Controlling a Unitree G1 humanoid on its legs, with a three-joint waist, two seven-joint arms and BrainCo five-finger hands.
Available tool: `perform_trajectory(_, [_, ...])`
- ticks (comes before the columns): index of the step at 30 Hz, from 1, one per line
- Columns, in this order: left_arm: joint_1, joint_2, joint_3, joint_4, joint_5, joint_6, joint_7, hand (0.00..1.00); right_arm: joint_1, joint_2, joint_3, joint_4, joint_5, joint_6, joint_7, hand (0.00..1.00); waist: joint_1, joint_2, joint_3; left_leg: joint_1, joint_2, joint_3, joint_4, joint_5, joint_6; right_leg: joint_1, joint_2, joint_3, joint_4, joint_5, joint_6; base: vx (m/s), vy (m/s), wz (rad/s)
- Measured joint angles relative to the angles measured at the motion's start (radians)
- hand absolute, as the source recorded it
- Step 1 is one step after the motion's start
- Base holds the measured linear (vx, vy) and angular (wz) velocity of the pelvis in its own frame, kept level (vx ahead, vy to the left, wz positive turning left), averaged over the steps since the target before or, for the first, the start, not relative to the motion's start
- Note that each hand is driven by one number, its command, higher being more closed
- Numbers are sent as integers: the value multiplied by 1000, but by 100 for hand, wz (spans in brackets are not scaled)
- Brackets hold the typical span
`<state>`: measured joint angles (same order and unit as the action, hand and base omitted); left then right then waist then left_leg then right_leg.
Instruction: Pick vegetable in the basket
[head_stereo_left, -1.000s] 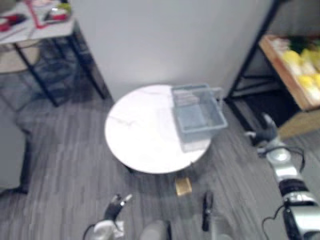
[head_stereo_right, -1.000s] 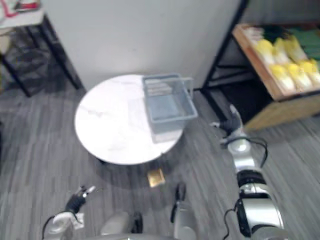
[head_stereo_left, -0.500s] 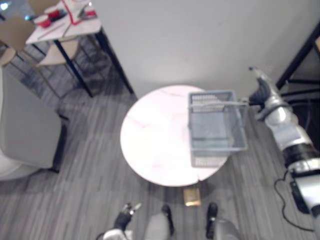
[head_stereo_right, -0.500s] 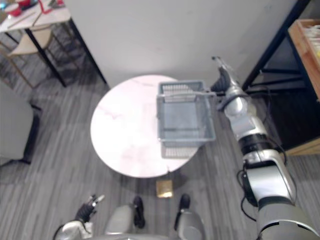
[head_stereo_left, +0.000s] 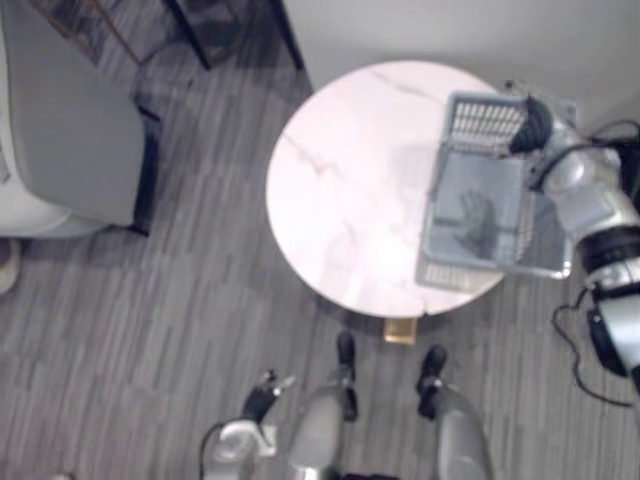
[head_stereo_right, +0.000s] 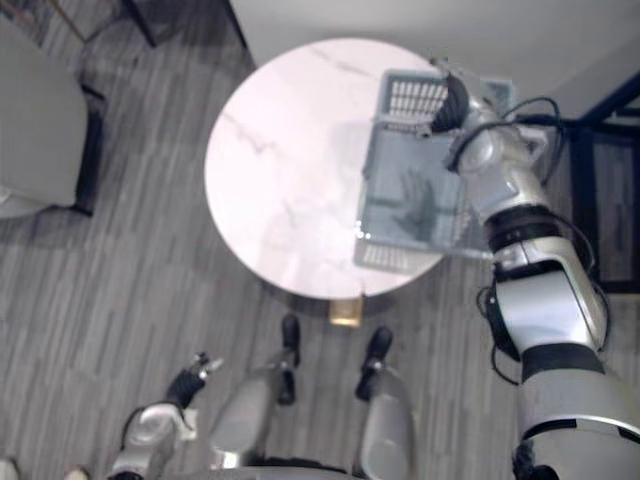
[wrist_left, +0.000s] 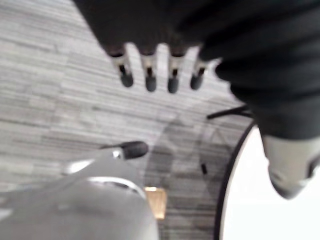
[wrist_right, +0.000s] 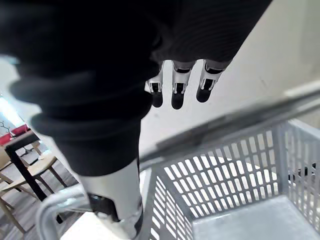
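- Basket (head_stereo_left: 482, 118) sat on the right side of the round white table (head_stereo_left: 350, 180), grey mesh walls upright, its right flank hanging out past the table's rim over the floor.
- Up at the basket's far end was the right hand (head_stereo_left: 530, 124), above the far wall, its arm reaching in from the right alongside the basket.
- Seen from its own wrist, its fingers (wrist_right: 178, 92) were stretched out straight, side by side, pointing at the pale wall (wrist_right: 280, 45). The basket's handle (wrist_right: 235, 125) ran crosswise below them.
- Those fingers were not wrapped round the handle, so that hand was open and carried nothing.
- Whether its thumb touched the handle, I could not tell.
- Down low on the robot's left hung the left hand (head_stereo_left: 262, 392), over the grey plank floor (head_stereo_left: 150, 320) and well apart from the table.
- Its fingers (wrist_left: 148, 75) were straight and slightly spread, with nothing in them: open as well.
- A grey chair (head_stereo_left: 70, 130) stood left of the table, a little apart from it.
- A small tan block (head_stereo_left: 401, 330) lay on the floor under the table's near edge.
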<state>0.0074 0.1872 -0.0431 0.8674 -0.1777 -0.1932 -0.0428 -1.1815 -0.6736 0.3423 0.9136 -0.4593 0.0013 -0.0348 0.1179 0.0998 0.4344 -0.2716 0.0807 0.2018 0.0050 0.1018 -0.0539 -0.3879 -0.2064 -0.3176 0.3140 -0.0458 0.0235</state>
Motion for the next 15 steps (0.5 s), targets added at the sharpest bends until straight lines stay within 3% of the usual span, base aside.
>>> perform_trajectory(4, [-40,0,-29,-10,-1,-6,4,0,-58,-33,23,1,-21,54,11,0,2,37,20,-39,-6,-2,-40,33,3,-58,-6,-5,13,-2,-2,-56,-4,7])
perform_trajectory(5, [-45,0,-34,-10,-2,-8,5,0,-84,-46,24,7,-21,67,27,100,0,45,24,-39,-8,-1,-67,50,-1,-72,-7,-5,16,-2,-2,-45,-3,5])
perform_trajectory(10, [-40,1,-62,-16,-5,-14,9,0,-81,-101,20,6,-12,82,58,100,3,55,28,-38,-11,3,-97,72,-1,-82,-9,-7,15,-1,-1,-12,-2,3])
perform_trajectory(15, [-40,5,-77,-35,-5,-38,9,0,-77,-104,18,7,-13,40,80,100,-2,55,27,-31,-14,14,-99,74,2,-70,-5,2,-19,15,10,31,14,-6])
